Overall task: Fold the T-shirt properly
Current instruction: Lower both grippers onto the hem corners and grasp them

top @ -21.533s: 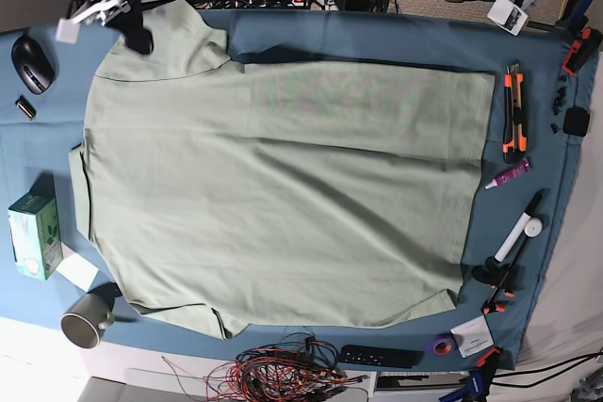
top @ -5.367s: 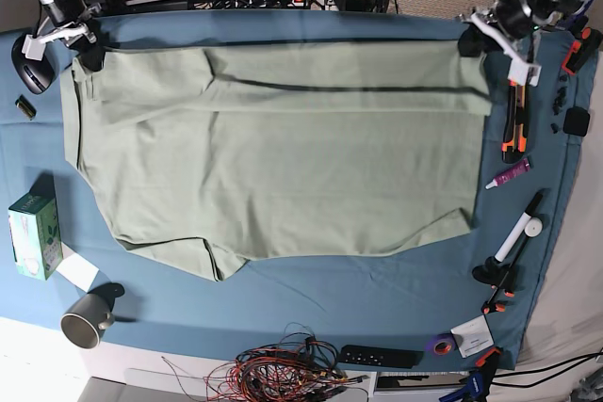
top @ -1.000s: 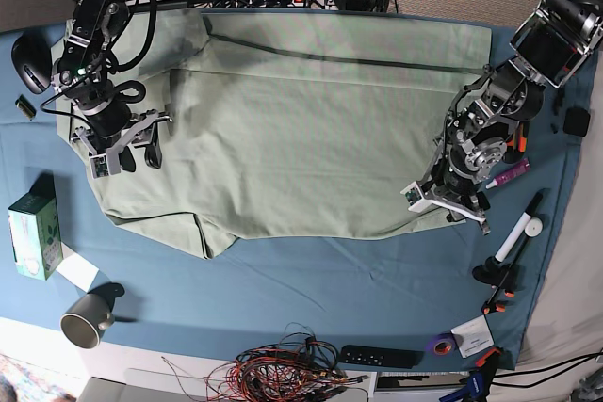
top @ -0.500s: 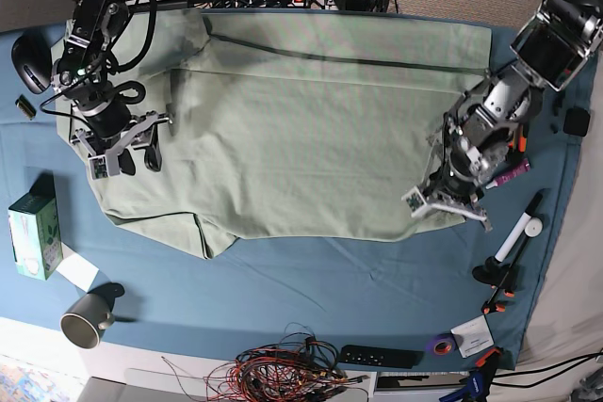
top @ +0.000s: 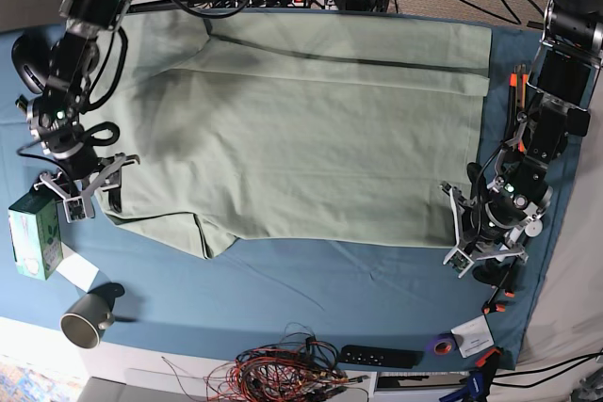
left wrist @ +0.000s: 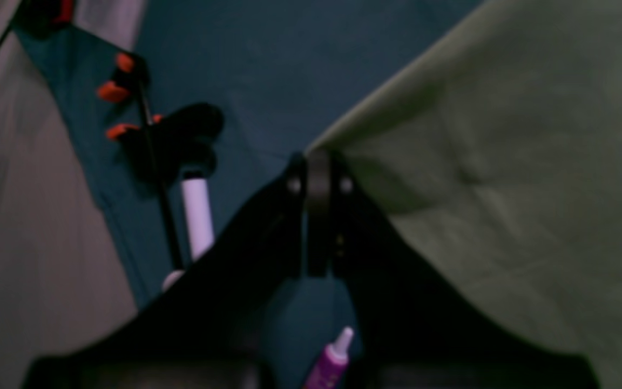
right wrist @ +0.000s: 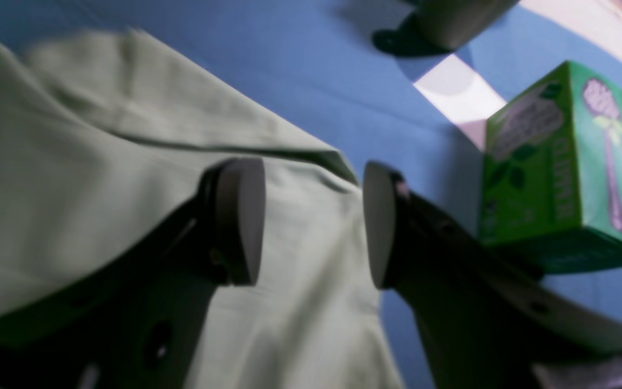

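The T-shirt (top: pixel 301 129) lies spread across the upper and middle part of the base view on the blue-covered bench (top: pixel 311 289), with a long fold line running across its upper part and a small flap of cloth sticking down at its lower left edge. At the left of that view the right tool (top: pixel 88 187) sits at the shirt's lower left corner; in the right wrist view its two pads (right wrist: pixel 241 216) stand well apart, one over the green cloth (right wrist: pixel 73 162) and the other just past the shirt's edge, with nothing pinched between them. A green box (right wrist: pixel 554 162) stands on the bench just beside that tool, and the base view shows a grey mug (top: pixel 87 317) near the lower left of the frame. At the right of the base view the left tool (top: pixel 469 233) is at the shirt's lower right corner. In the left wrist view its fingers (left wrist: pixel 319 183) are pressed together right at the corner of the cloth (left wrist: pixel 505 162); whether any fabric is caught between them cannot be told. A white marker (left wrist: pixel 197 216) and a purple tube (left wrist: pixel 330 362) lie near it.
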